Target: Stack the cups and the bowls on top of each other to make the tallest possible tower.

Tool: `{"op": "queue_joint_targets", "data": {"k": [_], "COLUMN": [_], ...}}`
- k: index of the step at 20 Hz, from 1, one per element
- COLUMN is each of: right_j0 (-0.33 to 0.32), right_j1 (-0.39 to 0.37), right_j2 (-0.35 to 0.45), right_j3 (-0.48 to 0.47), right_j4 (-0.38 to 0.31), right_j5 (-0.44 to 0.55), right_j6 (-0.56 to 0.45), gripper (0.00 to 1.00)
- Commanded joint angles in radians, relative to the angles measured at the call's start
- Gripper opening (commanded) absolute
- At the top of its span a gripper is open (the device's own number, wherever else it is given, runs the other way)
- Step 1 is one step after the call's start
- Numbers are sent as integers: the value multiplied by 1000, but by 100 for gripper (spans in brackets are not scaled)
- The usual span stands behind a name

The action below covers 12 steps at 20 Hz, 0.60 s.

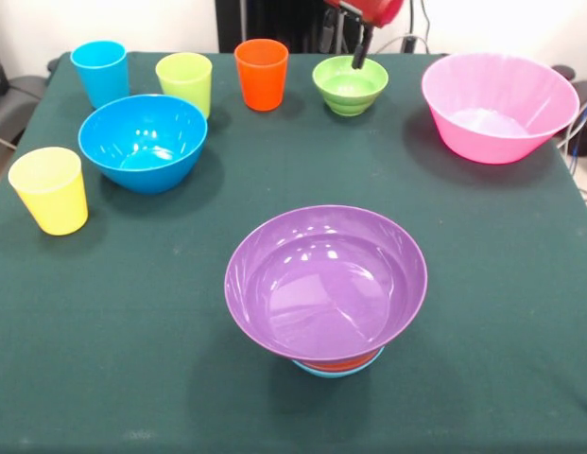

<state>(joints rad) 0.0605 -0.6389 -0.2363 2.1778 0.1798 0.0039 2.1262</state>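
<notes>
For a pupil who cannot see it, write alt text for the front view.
A purple bowl sits on a small stack of orange and light-blue bowls on a green tablecloth. Behind stand blue, lime, orange and yellow cups, plus blue, green and pink bowls. The gripper reaches into the green bowl.

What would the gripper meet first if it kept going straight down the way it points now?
Most likely the small green bowl: the gripper points down over its rim, its tip seemingly already at or inside the opening. Depth is unclear from this single view.

A glossy red rounded arm housing [376, 9] carries a slim black hand [360, 49]
</notes>
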Motion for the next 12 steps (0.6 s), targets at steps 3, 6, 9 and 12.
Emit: {"op": "queue_joint_targets", "data": {"k": [3,6,9,12], "right_j0": [12,23,31,39], "right_j1": [76,78,83,95], "right_j2": [142,150,161,166], "right_j3": [63,64,63,58], "right_j4": [-30,-12,0,9], "right_j5": [-104,-106,-113,-124], "right_j6": [181,192,202,211], "gripper": [100,100,100,100]}}
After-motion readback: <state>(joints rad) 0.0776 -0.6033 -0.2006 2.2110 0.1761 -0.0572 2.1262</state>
